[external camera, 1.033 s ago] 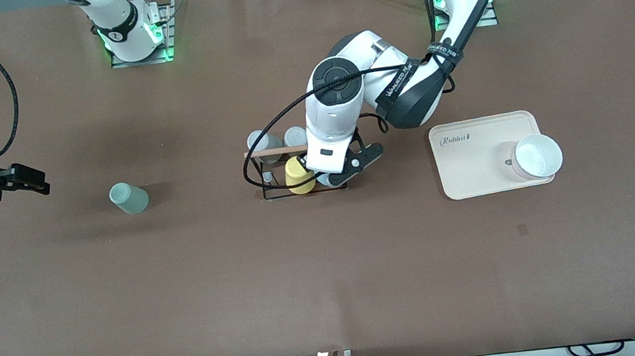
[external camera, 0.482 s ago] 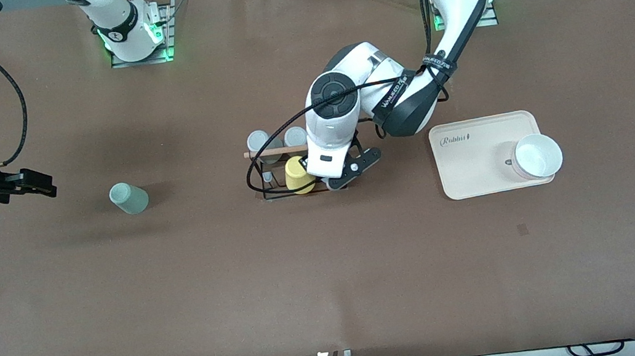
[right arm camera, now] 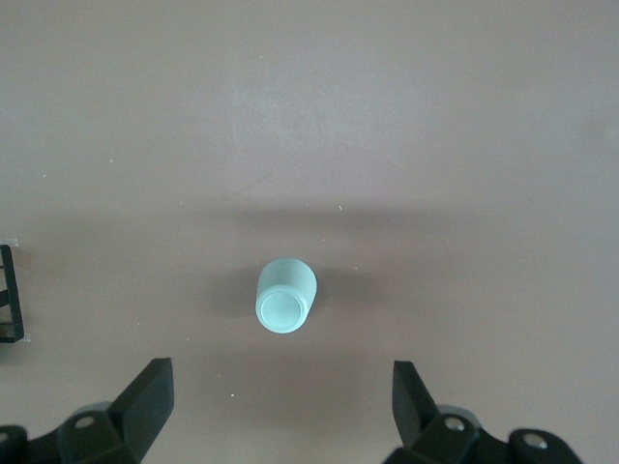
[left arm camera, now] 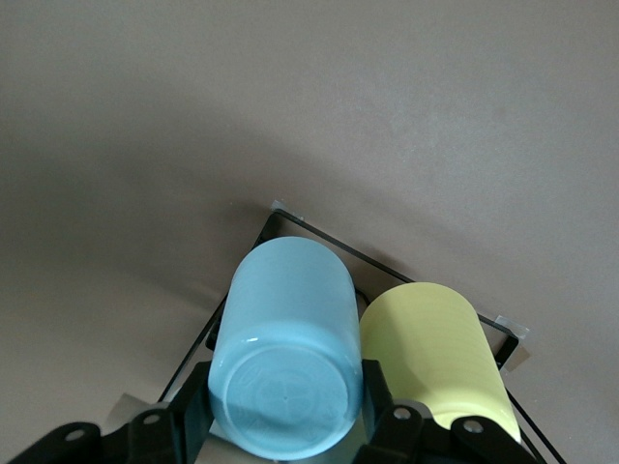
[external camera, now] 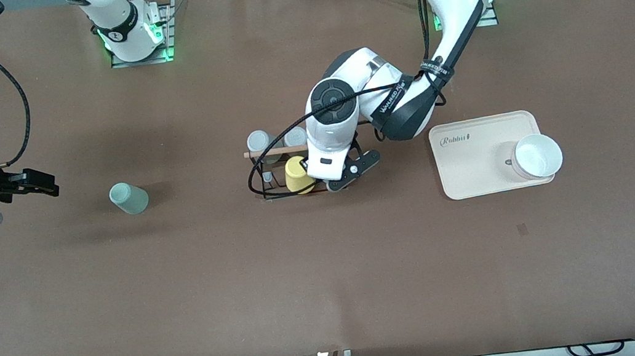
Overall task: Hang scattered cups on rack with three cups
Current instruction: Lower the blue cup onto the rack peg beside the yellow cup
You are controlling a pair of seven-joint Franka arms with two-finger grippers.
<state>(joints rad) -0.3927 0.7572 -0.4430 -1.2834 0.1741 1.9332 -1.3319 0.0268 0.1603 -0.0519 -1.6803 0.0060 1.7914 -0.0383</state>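
My left gripper (left arm camera: pixel 285 418) is shut on the light blue cup (left arm camera: pixel 285 358), gripping it near its base, bottom toward the wrist camera. It holds the cup at the black wire rack (left arm camera: pixel 290 220), right beside the yellow cup (left arm camera: pixel 435 348) that sits on the rack. In the front view the left hand (external camera: pixel 336 172) hides the blue cup. The rack (external camera: pixel 267 192) carries a wooden rod (external camera: pixel 270 151) along its top. The sage green cup (external camera: pixel 129 198) lies on the table toward the right arm's end. My right gripper (external camera: pixel 52 184) hangs open over the table beside that green cup (right arm camera: pixel 284 296).
Two grey cups (external camera: pixel 257 141) sit on the rack's pegs farther from the front camera. A beige tray (external camera: pixel 472 172) with a white mug (external camera: pixel 536 156) lies toward the left arm's end. The left arm's black cable (external camera: pixel 252 178) loops around the rack.
The left arm has sunk and drawn the blue cup closer in against the rack beside the yellow cup. The right gripper has edged slightly toward the green cup.
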